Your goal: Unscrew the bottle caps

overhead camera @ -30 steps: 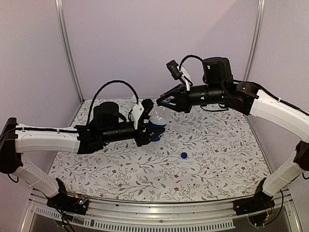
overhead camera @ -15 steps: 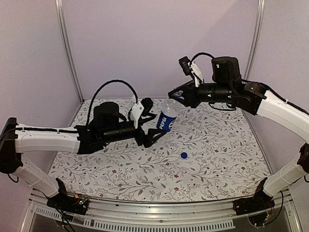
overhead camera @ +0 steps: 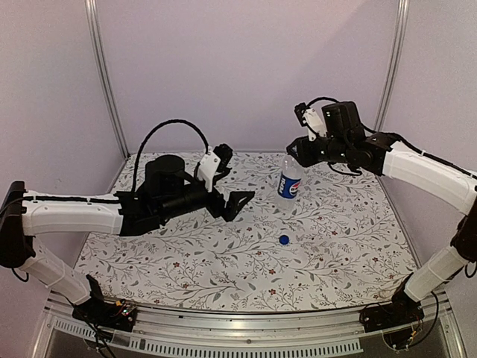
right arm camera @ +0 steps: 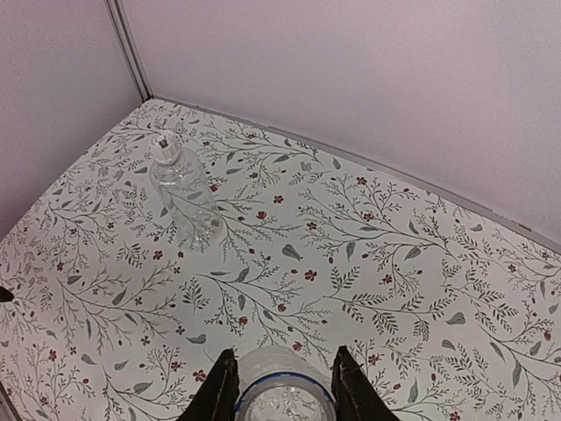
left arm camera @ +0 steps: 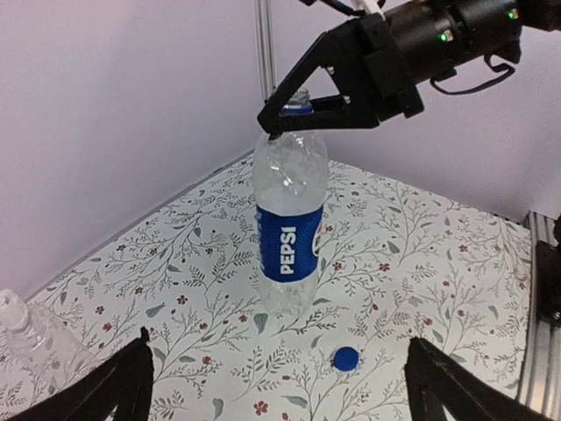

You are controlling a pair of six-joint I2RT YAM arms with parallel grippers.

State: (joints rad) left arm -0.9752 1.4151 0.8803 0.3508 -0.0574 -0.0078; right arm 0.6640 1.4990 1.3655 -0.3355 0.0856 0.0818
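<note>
The right gripper [left arm camera: 289, 116] is closed on the neck of the Pepsi bottle [left arm camera: 288, 239], which is upright with its base down at the floral table [overhead camera: 335, 246]; whether it rests there I cannot tell. Its mouth is uncapped. The blue cap [left arm camera: 346, 357] lies flat on the table, near the bottle's foot but apart from it. The left gripper [left arm camera: 279, 390] hangs wide open with nothing in it, facing that bottle from a short way off. The plain bottle [right arm camera: 186, 200] stands toward the far left corner, its white cap [right arm camera: 161, 142] on
</note>
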